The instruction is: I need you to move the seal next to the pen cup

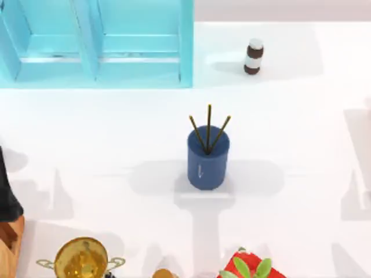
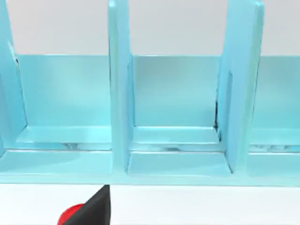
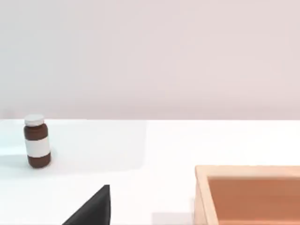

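A glossy red rounded thing, perhaps the seal (image 2: 70, 214), sits beside the left gripper (image 2: 93, 208); I cannot tell how its jaws stand.

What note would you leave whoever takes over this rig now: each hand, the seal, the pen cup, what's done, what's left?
Left hand: before the blue rack, with a red knob, probably the seal, close by.
Right hand: facing the bottle and a wooden box.
Pen cup: upright mid-table, seal not yet beside it.
Done: nothing.
Left: grasp the seal, set it by the cup.
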Controlling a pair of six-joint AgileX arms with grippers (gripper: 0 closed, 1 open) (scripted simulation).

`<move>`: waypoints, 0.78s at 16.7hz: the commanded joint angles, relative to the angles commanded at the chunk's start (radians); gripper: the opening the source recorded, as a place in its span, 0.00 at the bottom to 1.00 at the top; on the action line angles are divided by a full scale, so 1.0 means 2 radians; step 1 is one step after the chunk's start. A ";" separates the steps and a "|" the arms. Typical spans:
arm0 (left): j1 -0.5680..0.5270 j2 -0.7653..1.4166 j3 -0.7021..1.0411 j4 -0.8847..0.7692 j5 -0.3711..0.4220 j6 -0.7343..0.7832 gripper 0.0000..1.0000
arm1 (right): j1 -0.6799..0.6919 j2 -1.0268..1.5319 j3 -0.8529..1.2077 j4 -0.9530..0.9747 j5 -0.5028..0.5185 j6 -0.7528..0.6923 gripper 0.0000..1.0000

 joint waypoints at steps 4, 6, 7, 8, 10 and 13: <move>0.003 0.015 0.015 -0.013 -0.001 0.002 1.00 | 0.000 0.000 0.000 0.000 0.000 0.000 1.00; 0.008 0.052 0.052 -0.043 -0.001 0.008 1.00 | 0.000 0.000 0.000 0.000 0.000 0.000 1.00; 0.011 0.078 0.078 -0.064 -0.002 0.011 1.00 | 0.000 0.000 0.000 0.000 0.000 0.000 1.00; 0.015 0.110 0.109 -0.087 -0.002 0.015 1.00 | 0.000 0.000 0.000 0.000 0.000 0.000 1.00; 0.023 0.189 0.184 -0.142 -0.002 0.025 1.00 | 0.000 0.000 0.000 0.000 0.000 0.000 1.00; 0.036 0.342 0.316 -0.238 -0.001 0.040 1.00 | 0.000 0.000 0.000 0.000 0.000 0.000 1.00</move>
